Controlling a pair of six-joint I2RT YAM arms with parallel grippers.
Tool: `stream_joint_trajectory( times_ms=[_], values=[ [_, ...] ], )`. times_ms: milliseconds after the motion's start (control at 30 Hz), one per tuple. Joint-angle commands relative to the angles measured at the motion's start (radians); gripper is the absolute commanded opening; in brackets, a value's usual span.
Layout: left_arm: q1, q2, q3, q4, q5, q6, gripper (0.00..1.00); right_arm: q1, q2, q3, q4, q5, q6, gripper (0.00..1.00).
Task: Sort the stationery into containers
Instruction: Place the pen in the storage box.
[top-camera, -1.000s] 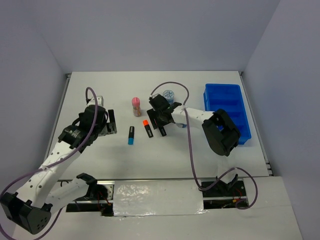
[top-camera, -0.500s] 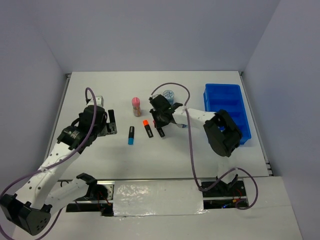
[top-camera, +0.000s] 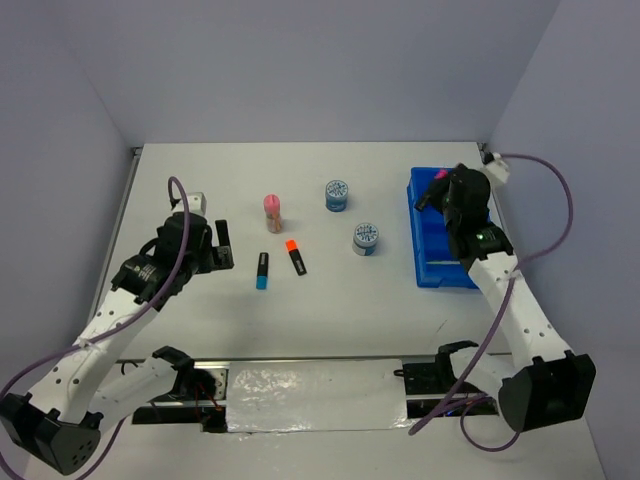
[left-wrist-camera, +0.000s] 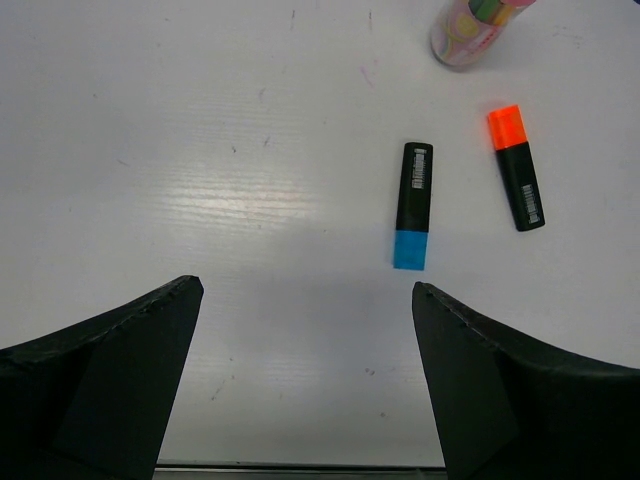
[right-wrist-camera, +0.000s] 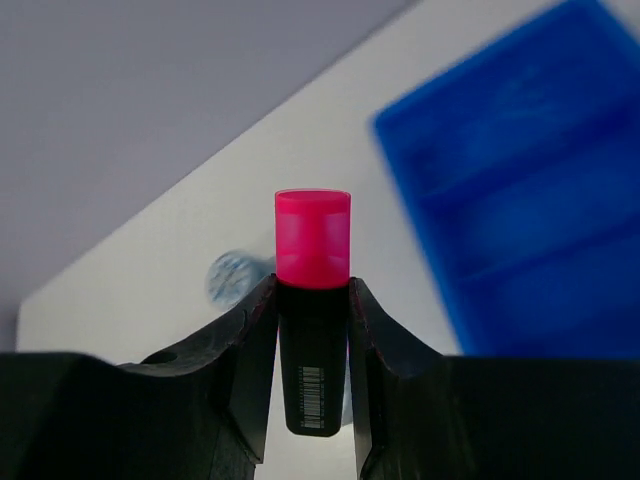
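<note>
Right hand (right-wrist-camera: 312, 292) has carried the pink highlighter (right-wrist-camera: 312, 320) over the blue tray (top-camera: 432, 252).

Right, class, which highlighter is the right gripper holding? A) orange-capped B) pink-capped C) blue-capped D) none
B: in the right wrist view the right gripper is shut on the pink-capped highlighter, while the blue-capped highlighter and orange-capped highlighter lie on the table.

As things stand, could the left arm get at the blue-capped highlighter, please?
Probably yes: the left gripper is open, and the blue-capped highlighter lies flat just ahead of it with nothing between; the orange-capped highlighter lies clear of it.
</note>
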Motion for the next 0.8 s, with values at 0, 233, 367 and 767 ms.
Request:
stream_joint_trajectory(
  times_ms=[0, 233, 367, 767],
  values=[
    [0.005, -0.022, -0.001, 0.044, 0.019, 0.025, 0.99, -0.072, -0.03, -0.115, -0.076, 0.34, 0.292, 0.0],
    [0.005, -0.026, -0.004, 0.05, 0.031, 0.028, 0.99, -0.17, -0.024, -0.211, -0.122, 0.514, 0.613, 0.0],
    [0.005, -0.026, -0.006, 0.053, 0.04, 0.032, 0.99, -0.234, 0.064, -0.215, -0.116, 0.511, 0.694, 0.0],
    [0.005, -0.018, -0.006, 0.055, 0.048, 0.036, 0.99, -0.271, 0.194, -0.233, 0.018, 0.41, 0.633, 0.16]
  ],
)
